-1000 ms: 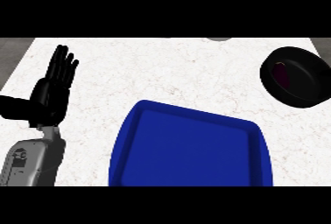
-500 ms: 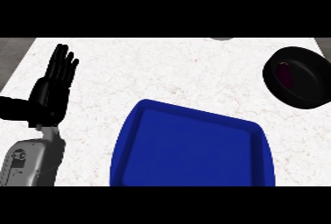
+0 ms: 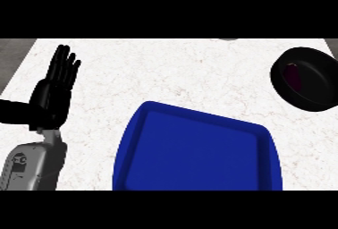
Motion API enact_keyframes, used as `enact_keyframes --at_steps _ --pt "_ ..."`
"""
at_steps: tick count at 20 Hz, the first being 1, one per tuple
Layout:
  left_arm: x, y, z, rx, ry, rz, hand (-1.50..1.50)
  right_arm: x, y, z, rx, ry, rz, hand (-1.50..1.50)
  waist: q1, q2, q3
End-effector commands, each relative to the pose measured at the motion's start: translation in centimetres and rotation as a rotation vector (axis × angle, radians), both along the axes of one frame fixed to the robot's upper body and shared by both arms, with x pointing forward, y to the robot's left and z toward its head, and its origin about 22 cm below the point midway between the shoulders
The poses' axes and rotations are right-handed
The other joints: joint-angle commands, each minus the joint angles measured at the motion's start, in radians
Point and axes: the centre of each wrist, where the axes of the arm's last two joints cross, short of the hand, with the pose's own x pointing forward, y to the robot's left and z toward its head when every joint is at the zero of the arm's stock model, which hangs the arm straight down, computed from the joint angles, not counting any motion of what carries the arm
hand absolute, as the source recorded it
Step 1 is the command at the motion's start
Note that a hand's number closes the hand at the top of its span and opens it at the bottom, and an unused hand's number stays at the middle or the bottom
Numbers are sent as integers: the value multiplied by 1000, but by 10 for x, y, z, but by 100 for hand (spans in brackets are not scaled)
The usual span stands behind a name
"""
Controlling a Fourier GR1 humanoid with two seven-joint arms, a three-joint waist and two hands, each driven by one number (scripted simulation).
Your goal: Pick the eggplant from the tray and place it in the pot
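no readable labels. left hand (image 3: 51, 96) rested open at the left edge, fingers straight up. eggplant (image 3: 294, 77) lay in the black pot (image 3: 321, 85), well apart from the blue tray (image 3: 198, 152).

Only one arm shows — the left, coming in from the lower left corner of the head view. Its grey forearm (image 3: 31, 165) rises from the bottom edge and tilts slightly to the right as it goes up, ending at a narrow wrist. Above the wrist sits the black left hand (image 3: 51, 96), open, resting near the left edge. Its fingers (image 3: 65, 67) are straight and held close together, pointing up and a little to the right — the thumb sticks out sideways toward the left edge. The hand holds nothing. The right hand is out of view.
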Motion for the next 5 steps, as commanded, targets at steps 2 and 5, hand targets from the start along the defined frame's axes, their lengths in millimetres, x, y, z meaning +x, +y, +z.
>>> enact_keyframes --at_steps 2,5 --pt "3 3 0 -18 9 -16 0 -11 -6 -7 20 -22 9 -150 9 5 2" --pt "7 0 3 -6 -16 -2 0 -22 -18 13 -17 -12 -13 -150 7 7 2"
